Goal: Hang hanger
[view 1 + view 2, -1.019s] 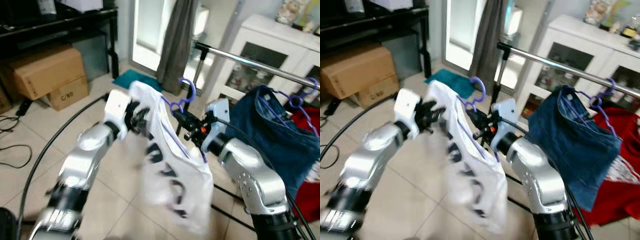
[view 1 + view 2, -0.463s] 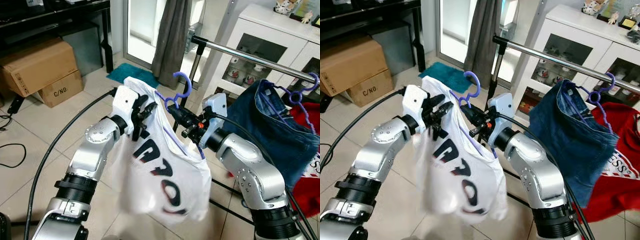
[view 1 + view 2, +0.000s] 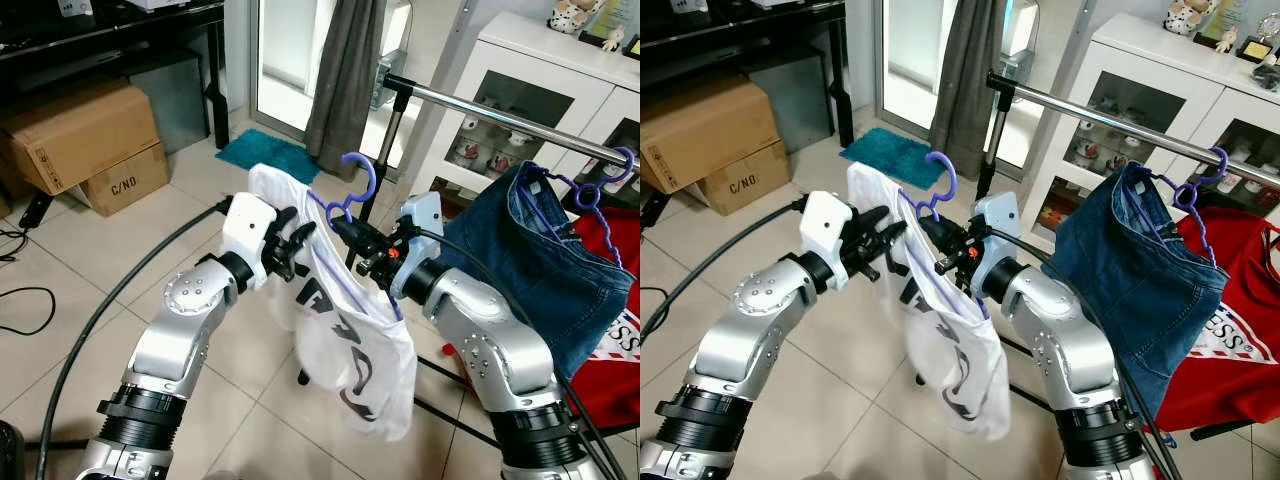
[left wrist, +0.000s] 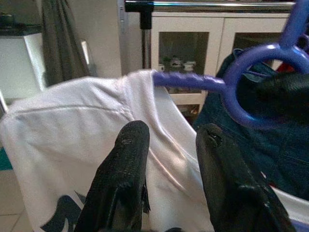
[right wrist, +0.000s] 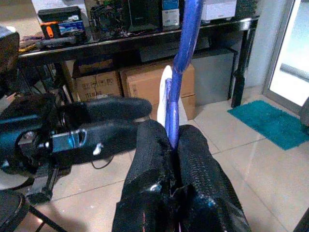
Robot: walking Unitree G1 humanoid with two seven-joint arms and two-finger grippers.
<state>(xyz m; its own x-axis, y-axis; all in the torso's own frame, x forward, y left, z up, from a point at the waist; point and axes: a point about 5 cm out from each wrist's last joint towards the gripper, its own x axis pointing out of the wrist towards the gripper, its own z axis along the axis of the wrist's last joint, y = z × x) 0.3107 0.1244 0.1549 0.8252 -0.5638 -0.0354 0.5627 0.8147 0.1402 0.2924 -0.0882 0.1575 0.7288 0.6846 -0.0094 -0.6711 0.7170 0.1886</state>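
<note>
A white T-shirt (image 3: 345, 350) with dark print hangs on a purple hanger (image 3: 370, 178), held in the air left of and below the metal clothes rail (image 3: 480, 108). My right gripper (image 3: 347, 236) is shut on the hanger's neck just under the hook; in the right wrist view the purple stem (image 5: 186, 43) rises from between the closed fingers (image 5: 152, 145). My left gripper (image 3: 298, 242) is at the shirt's left shoulder. Its fingers (image 4: 128, 159) stand apart, with white cloth and the hanger's arm (image 4: 193, 81) just beyond them.
Blue jeans (image 3: 560, 280) on another purple hanger and a red shirt (image 3: 625, 345) hang further right on the rail. A white glass-door cabinet (image 3: 540, 60) stands behind it. Cardboard boxes (image 3: 80, 135) sit under a black desk at the left. A black cable (image 3: 100, 310) arcs over the tiled floor.
The shirt was swinging and spread wide; now it hangs in a narrower fold. The head camera has shifted a little. Both grippers stay by the hanger's neck.
</note>
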